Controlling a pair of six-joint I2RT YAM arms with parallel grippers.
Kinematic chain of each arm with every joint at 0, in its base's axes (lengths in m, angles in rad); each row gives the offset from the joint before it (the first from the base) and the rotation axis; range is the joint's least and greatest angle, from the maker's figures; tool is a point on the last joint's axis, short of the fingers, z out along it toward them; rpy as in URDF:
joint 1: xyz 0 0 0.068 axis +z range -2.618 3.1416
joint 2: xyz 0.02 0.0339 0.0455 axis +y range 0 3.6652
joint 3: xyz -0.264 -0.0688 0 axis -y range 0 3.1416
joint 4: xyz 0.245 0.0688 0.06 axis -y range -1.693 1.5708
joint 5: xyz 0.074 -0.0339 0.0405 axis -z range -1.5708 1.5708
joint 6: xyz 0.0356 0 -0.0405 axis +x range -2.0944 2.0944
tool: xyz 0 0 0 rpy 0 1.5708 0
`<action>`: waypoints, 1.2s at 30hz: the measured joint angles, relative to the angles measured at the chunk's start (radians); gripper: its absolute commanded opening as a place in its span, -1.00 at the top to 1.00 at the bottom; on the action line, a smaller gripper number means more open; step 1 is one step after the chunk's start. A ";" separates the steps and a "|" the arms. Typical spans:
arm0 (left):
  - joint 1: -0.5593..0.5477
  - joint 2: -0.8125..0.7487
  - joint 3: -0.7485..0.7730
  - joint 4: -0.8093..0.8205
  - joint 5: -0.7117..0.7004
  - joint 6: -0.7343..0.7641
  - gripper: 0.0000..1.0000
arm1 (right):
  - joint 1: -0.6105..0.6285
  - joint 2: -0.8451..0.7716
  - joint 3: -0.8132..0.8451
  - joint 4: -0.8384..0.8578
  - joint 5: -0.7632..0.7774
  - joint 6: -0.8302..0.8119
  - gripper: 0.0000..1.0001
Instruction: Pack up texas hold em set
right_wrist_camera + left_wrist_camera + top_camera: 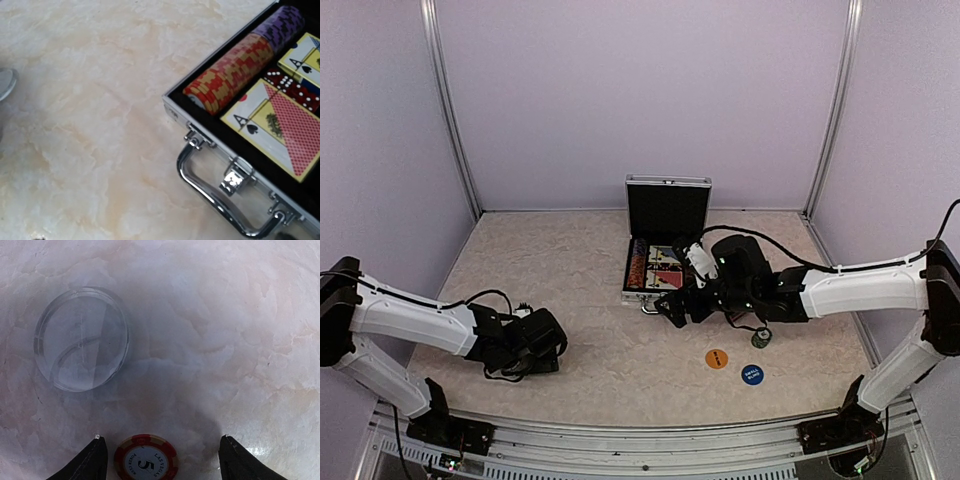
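Texas hold em set sits open; my left claw straddles a loose red chip, jaws apart. Next, I judge: pinch it, carry it over. Right claw spread wide.

Open silver briefcase, chips and cards inside

The briefcase stands open at the bench's middle rear, its chip row left of the card decks (dice between the decks). Before it, to the right, lie a disc and a second disc. At front left, a lone chip sits between the left end effector's fingers.
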 measured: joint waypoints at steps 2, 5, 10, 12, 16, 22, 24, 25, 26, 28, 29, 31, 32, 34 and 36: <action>-0.007 -0.001 -0.001 -0.003 -0.004 -0.013 -0.51 | 0.000 0.000 0.000 0.000 -0.002 0.002 -0.99; -0.021 -0.002 -0.003 -0.012 -0.010 -0.029 -0.48 | 0.000 0.000 0.000 0.000 -0.006 0.002 -0.99; -0.040 -0.002 -0.003 -0.033 -0.021 -0.057 -0.37 | 0.000 0.000 0.000 0.001 -0.008 0.005 -0.99; -0.045 -0.002 -0.003 -0.039 -0.023 -0.063 -0.33 | 0.000 0.000 0.000 0.001 -0.008 0.006 -0.99; -0.051 0.013 0.004 -0.051 -0.034 -0.071 -0.27 | 0.000 -0.015 -0.004 0.001 -0.008 0.006 -0.99; -0.060 0.029 0.015 -0.057 -0.042 -0.091 -0.19 | 0.000 -0.039 -0.013 0.005 -0.008 0.006 -0.99; -0.061 0.031 0.015 -0.057 -0.045 -0.094 -0.14 | 0.000 -0.043 -0.019 0.006 -0.008 0.006 -0.99; -0.061 0.031 0.015 -0.057 -0.045 -0.096 -0.12 | 0.000 -0.043 -0.021 0.009 -0.008 0.006 -0.99; -0.061 0.031 0.015 -0.057 -0.047 -0.097 -0.11 | 0.000 -0.044 -0.023 0.009 -0.008 0.006 -0.99; -0.061 0.032 0.015 -0.056 -0.049 -0.099 -0.06 | 0.000 -0.045 -0.029 0.013 -0.008 0.006 -0.99; -0.061 0.032 0.015 -0.056 -0.050 -0.100 -0.04 | 0.000 -0.045 -0.031 0.016 -0.008 0.006 -0.99; -0.061 0.032 0.015 -0.056 -0.051 -0.102 0.02 | 0.000 -0.045 -0.032 0.016 -0.008 0.006 -0.99; -0.061 0.032 0.015 -0.056 -0.051 -0.103 0.04 | 0.000 -0.045 -0.032 0.018 -0.008 0.006 -0.99; -0.061 0.032 0.014 -0.056 -0.051 -0.105 0.08 | 0.000 -0.045 -0.032 0.020 -0.008 0.006 -0.99; -0.061 0.032 0.014 -0.056 -0.052 -0.106 0.13 | 0.000 -0.045 -0.032 0.023 -0.008 0.006 -0.99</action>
